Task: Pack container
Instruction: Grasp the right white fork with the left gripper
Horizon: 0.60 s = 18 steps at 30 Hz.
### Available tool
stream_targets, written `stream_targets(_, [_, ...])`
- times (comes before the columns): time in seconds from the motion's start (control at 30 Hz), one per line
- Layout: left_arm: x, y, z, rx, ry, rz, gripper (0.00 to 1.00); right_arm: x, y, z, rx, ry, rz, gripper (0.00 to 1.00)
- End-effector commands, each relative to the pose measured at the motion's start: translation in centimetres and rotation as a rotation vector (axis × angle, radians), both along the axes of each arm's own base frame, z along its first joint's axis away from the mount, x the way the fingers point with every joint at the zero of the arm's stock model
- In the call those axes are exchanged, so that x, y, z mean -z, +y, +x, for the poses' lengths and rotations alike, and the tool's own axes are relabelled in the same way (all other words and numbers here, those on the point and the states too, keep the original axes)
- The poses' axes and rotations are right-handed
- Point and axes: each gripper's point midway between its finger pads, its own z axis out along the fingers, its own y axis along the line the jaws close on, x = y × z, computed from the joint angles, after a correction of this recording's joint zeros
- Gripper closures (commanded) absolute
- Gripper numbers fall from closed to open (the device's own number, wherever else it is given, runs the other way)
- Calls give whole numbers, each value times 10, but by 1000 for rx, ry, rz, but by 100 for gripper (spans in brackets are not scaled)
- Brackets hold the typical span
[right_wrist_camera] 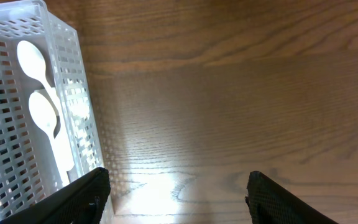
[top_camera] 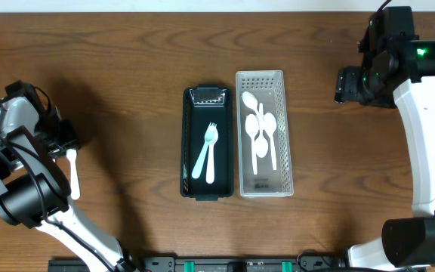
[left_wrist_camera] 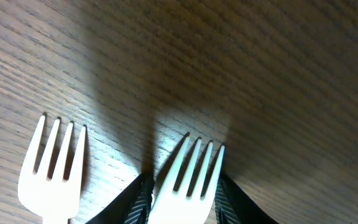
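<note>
Pinching a white fork [left_wrist_camera: 188, 177], the left gripper [left_wrist_camera: 182, 190] is closed; the right gripper [right_wrist_camera: 179, 193] gapes wide.

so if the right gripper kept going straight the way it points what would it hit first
Most likely the bare table: the open right gripper points at plain wood, and the white basket sits off to the side of that line. Depth is unclear.

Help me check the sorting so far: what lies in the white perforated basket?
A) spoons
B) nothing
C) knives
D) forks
A: the white basket holds several spoons, whose round bowls show in both the overhead and the right wrist views.
</note>
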Motion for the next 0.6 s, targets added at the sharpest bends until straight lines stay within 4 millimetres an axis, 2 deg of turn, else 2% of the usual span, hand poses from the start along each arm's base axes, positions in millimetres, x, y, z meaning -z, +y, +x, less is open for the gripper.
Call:
stream_targets(0.0, [12, -3, -7, 5, 36, -21, 66, 1, 2, -1, 6, 3, 7, 26])
stream_targets(0.3, [11, -6, -16, 6, 75, -33, 65, 1, 2, -1, 6, 3, 7, 26])
stream_targets(0.43, [13, 1, -27, 21, 127, 20, 64, 1, 2, -1, 6, 3, 7, 26])
stream_targets(0.57, [15, 1, -29, 76, 130, 18, 59, 1, 2, -1, 6, 4, 7, 26])
